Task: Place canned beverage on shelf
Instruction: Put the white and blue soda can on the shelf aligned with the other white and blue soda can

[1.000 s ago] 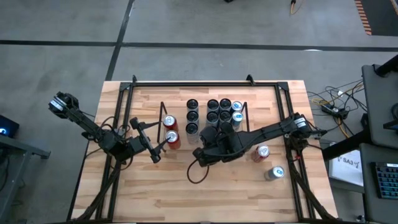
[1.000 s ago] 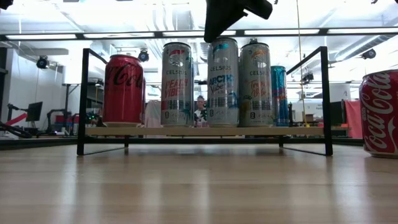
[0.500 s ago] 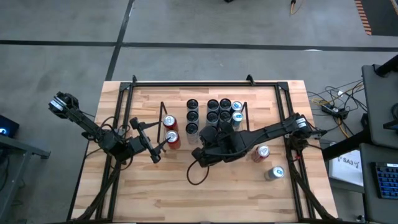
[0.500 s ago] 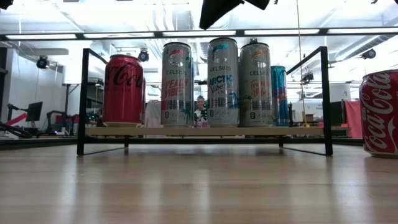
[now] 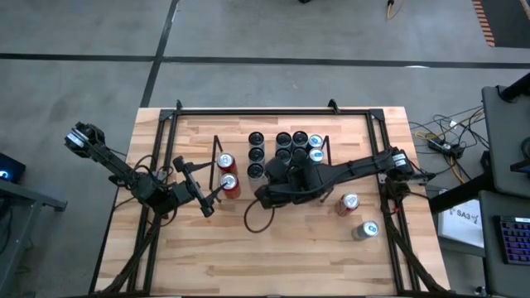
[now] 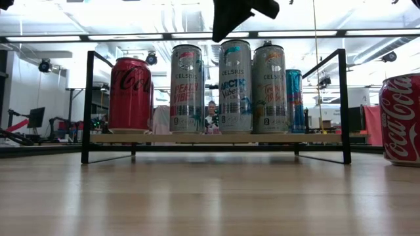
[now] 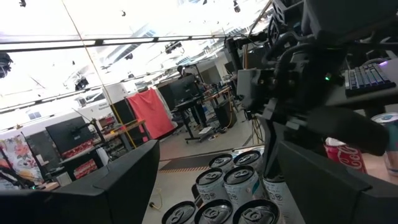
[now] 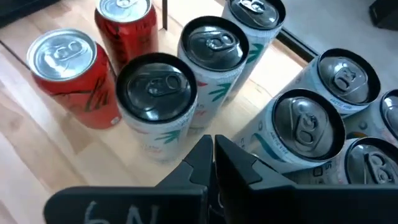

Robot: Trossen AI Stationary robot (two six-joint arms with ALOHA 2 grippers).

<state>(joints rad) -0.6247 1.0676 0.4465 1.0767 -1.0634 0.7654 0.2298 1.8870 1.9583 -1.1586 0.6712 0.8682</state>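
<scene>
The shelf (image 6: 216,139) is a low wire-framed rack with a wood base. It carries two red cola cans (image 5: 228,171) at its left end and several tall slim cans (image 5: 286,153) standing upright. My right gripper (image 8: 212,149) hovers shut and empty over the near tall can (image 8: 155,87). It shows at the top of the low view (image 6: 230,19). My left gripper (image 5: 207,201) waits open off the shelf's left end, higher than the can tops (image 7: 224,186).
Two loose cans stand on the table right of the shelf: a red one (image 5: 348,203), also seen as the red can (image 6: 400,118) in the low view, and a silver-blue one (image 5: 367,229). The black tubular frame (image 5: 273,111) rings the table. Bare wood lies near the front edge.
My right gripper has risen a little and drifted toward the far edge over the shelf's cans, staying shut. The cans have not moved.
</scene>
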